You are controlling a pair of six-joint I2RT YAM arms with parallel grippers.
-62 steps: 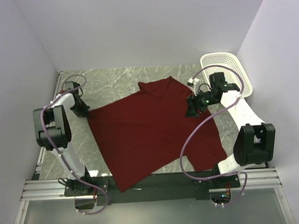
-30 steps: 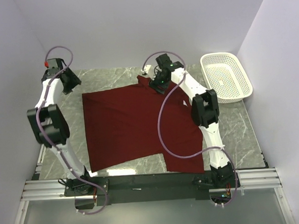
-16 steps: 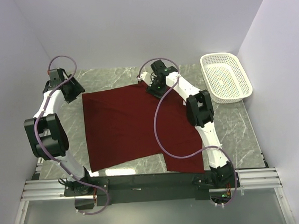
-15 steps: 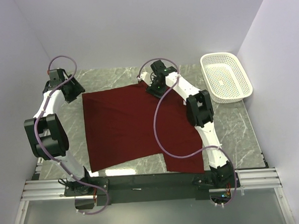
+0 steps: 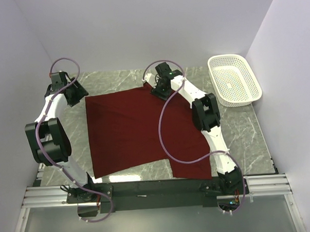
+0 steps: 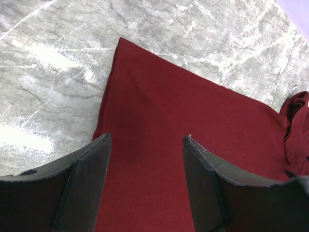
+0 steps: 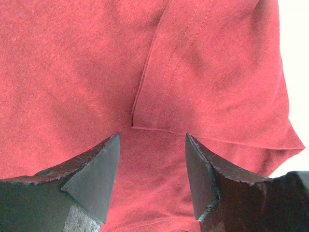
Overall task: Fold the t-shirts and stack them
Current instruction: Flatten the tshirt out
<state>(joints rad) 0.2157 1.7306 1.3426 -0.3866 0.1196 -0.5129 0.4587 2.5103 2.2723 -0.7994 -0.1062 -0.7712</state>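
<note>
The maroon t-shirt [image 5: 140, 132] lies spread flat on the marble table [image 5: 117, 79], its near right part reaching the front edge. My left gripper [image 5: 77, 93] hovers at the shirt's far left corner. In the left wrist view that gripper [image 6: 146, 140] is open, with the t-shirt [image 6: 193, 121] showing below and between the fingers. My right gripper [image 5: 158, 90] is at the shirt's far edge near the middle. In the right wrist view it [image 7: 152, 137] stands open just above the t-shirt [image 7: 72, 72], beside a stitched hem [image 7: 159, 63].
A white perforated basket [image 5: 234, 80] stands at the far right of the table. Bare marble [image 6: 58, 63] lies left of the shirt's corner. Purple cables loop off both arms, and grey walls close in the table on three sides.
Two seconds ago the shirt lay askew with the arms nearer; both arms have since swung to the far side and the shirt lies squarer. In the last half second little moves.
</note>
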